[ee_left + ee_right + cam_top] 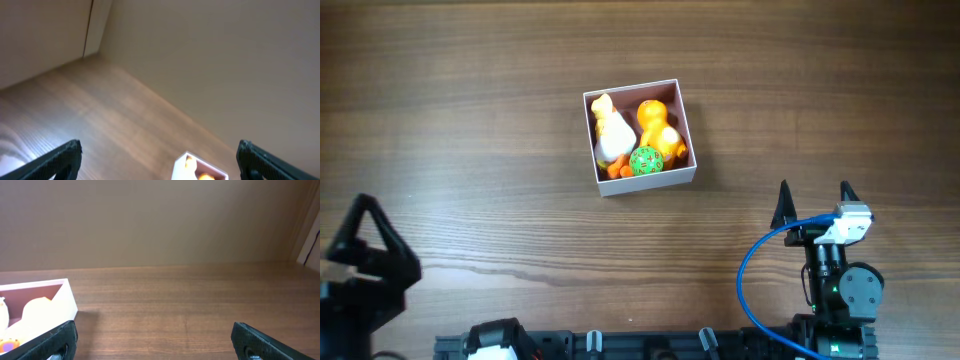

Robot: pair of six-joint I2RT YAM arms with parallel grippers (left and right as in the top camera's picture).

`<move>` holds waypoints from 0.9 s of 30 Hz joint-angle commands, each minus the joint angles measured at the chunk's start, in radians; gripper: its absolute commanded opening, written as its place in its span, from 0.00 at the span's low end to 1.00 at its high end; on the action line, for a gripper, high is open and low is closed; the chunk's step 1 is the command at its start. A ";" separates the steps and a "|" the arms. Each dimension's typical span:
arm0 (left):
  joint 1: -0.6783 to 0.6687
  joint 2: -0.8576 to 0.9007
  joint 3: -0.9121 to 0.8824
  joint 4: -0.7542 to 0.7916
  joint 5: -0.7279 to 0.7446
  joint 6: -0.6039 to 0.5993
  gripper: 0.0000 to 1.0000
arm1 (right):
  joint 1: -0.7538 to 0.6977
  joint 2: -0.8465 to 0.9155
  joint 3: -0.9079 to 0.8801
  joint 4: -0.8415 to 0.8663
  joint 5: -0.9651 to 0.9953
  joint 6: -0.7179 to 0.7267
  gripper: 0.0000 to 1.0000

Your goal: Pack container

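As toys [638,140] filled the container [650,183], packing looked done; your left tool [159,148] and right tool [815,194] hung released, needing only parking

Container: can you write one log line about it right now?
container: toys inside | left gripper: open, empty | right gripper: open, empty

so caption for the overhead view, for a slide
White container holding a white toy, orange duck and green ball on a wooden table; left end effector and right end effector open, empty.
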 commanded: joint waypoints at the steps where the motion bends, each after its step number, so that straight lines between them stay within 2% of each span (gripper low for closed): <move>1: -0.001 -0.154 -0.313 0.185 -0.016 -0.009 1.00 | 0.005 -0.005 -0.001 0.003 0.018 0.018 1.00; 7: 0.006 -0.330 -0.850 0.689 -0.020 -0.010 1.00 | 0.005 -0.005 -0.001 0.003 0.018 0.019 1.00; 14: 0.006 -0.393 -1.255 1.155 0.015 -0.013 1.00 | 0.005 -0.005 -0.001 0.002 0.017 0.018 1.00; 19: 0.006 -0.470 -1.450 1.309 0.078 -0.017 1.00 | 0.005 -0.005 -0.001 0.003 0.018 0.019 1.00; 27: -0.014 -0.675 -1.608 1.320 0.123 -0.016 1.00 | 0.005 -0.005 -0.001 0.003 0.018 0.018 1.00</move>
